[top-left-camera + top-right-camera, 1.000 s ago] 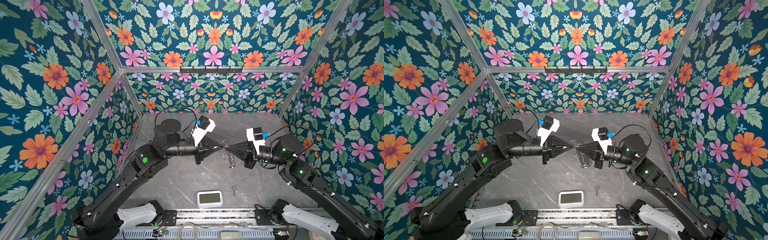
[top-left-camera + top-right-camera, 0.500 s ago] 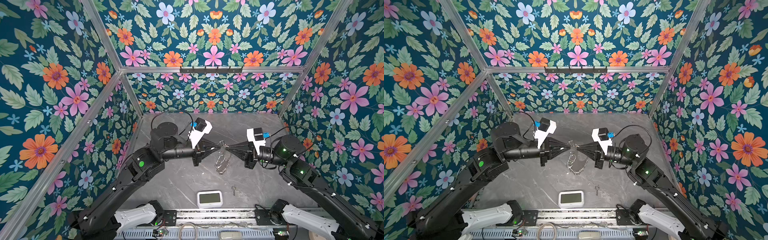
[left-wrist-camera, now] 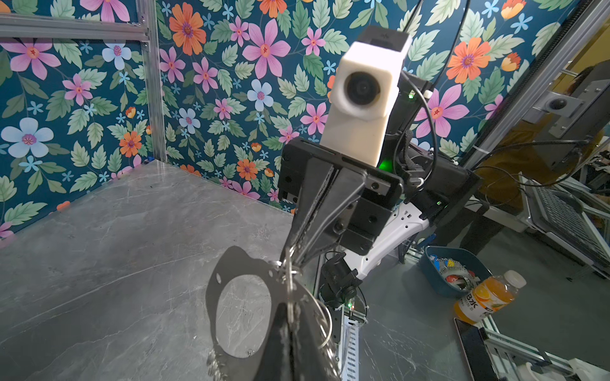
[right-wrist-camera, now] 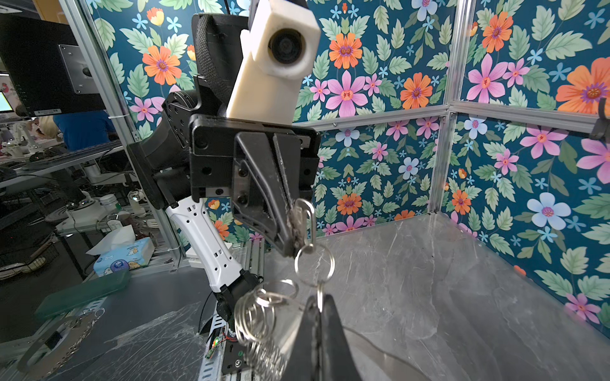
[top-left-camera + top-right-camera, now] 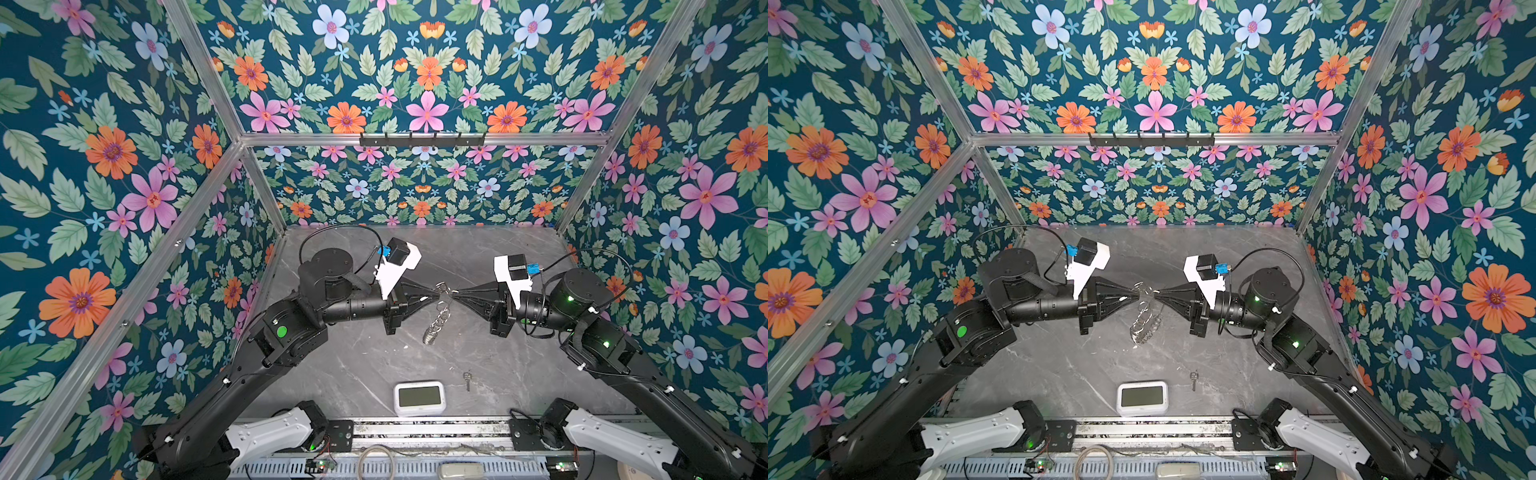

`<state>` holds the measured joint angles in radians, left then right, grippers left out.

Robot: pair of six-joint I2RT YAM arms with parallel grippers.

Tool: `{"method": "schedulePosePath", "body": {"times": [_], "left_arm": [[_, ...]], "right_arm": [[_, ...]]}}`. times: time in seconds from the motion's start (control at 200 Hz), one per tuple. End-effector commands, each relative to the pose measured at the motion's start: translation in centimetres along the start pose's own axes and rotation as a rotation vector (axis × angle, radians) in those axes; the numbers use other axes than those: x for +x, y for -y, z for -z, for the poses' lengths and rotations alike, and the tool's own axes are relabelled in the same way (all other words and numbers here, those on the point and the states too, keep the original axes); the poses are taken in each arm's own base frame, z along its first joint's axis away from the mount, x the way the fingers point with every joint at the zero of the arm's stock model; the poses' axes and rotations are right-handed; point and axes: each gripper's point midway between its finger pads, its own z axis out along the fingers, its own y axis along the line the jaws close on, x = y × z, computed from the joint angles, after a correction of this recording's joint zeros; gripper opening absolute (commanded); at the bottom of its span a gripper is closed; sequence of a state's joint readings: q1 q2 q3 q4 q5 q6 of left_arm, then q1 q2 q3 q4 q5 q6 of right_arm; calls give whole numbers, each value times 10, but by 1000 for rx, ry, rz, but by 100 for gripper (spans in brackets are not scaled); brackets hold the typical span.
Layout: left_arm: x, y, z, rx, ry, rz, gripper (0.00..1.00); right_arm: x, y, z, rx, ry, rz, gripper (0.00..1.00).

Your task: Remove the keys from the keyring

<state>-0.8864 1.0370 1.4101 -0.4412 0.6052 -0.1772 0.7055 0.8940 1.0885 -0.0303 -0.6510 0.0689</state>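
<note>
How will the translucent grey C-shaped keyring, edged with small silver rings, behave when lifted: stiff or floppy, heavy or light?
The translucent grey C-shaped keyring dangles below the left hand and right hand, so its silver ring chain probably flops and swings. Its flat plate shows no bending, so it is likely stiff. Hanging from fingertip pinches, it seems light.

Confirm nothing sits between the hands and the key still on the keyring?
Nothing visible. The left hand is shut on what looks like that key, the right hand on the split ring linked to it. The keyring hangs below both. The other key lies loose beside the clock.
</note>
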Motion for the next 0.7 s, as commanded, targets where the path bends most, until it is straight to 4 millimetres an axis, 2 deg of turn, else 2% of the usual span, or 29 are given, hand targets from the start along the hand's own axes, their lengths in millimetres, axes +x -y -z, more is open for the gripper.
{"method": "schedulePosePath", "body": {"times": [0.0, 0.31, 0.53, 0.7], "left_arm": [[-9, 2, 1, 3, 38, -22, 0], [1, -3, -3, 0, 21, -7, 0], [-6, -1, 4, -14, 45, -22, 0], [-11, 2, 8, -16, 55, -29, 0]], "right_arm": [[-10, 1, 1, 12, 29, 22, 0], [-12, -8, 3, -35, 53, 31, 0], [-2, -24, 5, -123, 21, 36, 0], [2, -28, 7, -139, 2, 35, 0]]}}
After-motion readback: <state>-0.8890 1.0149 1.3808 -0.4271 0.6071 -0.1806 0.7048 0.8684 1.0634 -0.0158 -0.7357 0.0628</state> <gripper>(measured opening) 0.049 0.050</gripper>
